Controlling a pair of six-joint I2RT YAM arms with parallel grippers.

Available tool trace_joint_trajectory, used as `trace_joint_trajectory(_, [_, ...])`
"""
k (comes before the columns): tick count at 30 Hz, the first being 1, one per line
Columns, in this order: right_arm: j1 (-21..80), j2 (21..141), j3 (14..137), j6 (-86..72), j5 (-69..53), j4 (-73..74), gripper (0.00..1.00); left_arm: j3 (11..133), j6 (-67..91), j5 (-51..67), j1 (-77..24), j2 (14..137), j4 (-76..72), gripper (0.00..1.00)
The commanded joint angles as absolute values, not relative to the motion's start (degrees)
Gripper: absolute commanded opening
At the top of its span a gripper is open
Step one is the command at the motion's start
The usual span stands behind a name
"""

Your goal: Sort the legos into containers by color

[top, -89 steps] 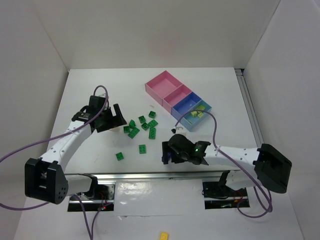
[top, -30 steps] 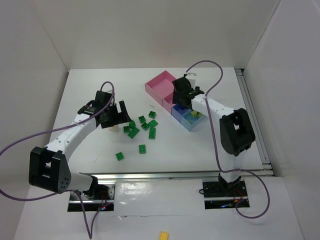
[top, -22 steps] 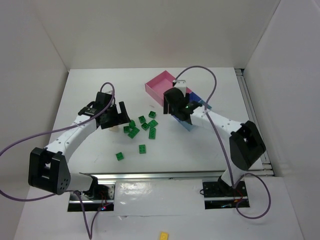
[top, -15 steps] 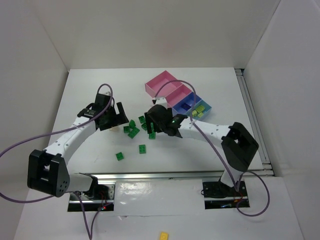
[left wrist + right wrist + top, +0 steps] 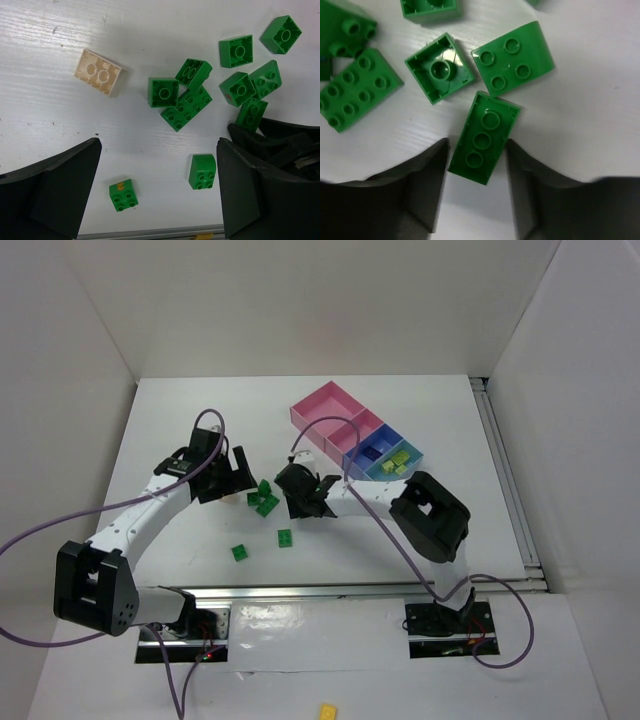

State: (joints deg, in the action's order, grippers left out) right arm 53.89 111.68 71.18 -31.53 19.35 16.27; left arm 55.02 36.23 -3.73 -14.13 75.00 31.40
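Bright green legos (image 5: 265,498) lie clustered mid-table, with two loose ones (image 5: 285,537) nearer the front. A cream lego (image 5: 99,78) lies left of them. The containers (image 5: 330,408) stand at the back right, with a dark brick in the blue box (image 5: 372,452) and pale yellow-green ones in the end box (image 5: 401,460). My right gripper (image 5: 477,145) is down in the cluster, both fingers against the long sides of an upside-down green lego (image 5: 484,137) that rests on the table. Left of the cluster my left gripper (image 5: 159,150) hovers wide open, holding nothing.
A lone yellow brick (image 5: 328,710) lies below the table's front rail. White walls enclose the table on the left, back and right. The two grippers are close together around the green pile, and the right arm's purple cable (image 5: 320,428) loops over the small pink box.
My right arm swung from over the containers down to the green cluster, and its jaws narrowed onto a green lego. The left arm barely moved.
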Motion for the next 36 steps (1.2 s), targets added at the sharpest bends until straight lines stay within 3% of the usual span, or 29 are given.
trace_joint_trajectory(1, [54.4, 114.3, 74.5, -32.9, 22.3, 16.8, 0.52, 54.9, 35.5, -3.4, -14.3, 73.9, 31.6, 0.99])
trace_joint_trajectory(5, [54.4, 113.2, 75.1, -33.4, 25.7, 18.3, 0.24, 54.9, 35.5, -3.4, -14.3, 73.9, 31.6, 0.99])
trace_joint_trajectory(6, [54.4, 111.3, 75.1, -33.4, 26.4, 18.9, 0.22, 54.9, 35.5, -3.4, -14.3, 73.9, 31.6, 0.99])
trace_joint_trajectory(12, [53.9, 101.0, 73.7, -32.3, 33.7, 21.8, 0.22, 54.9, 35.5, -3.4, -14.3, 73.9, 31.6, 0.99])
trace_joint_trajectory(19, [43.4, 97.4, 77.3, -27.8, 33.1, 22.3, 0.22, 58.1, 33.8, -1.2, -14.3, 74.4, 31.6, 0.99])
trace_joint_trajectory(28, [32.4, 105.5, 90.1, -24.7, 26.5, 22.9, 0.24, 67.8, 32.7, -0.4, -14.3, 82.2, 34.5, 0.99])
trace_joint_trajectory(36, [30.3, 115.0, 101.4, -22.4, 23.6, 21.0, 0.26, 71.5, 32.7, 0.7, -14.3, 87.7, 34.5, 0.99])
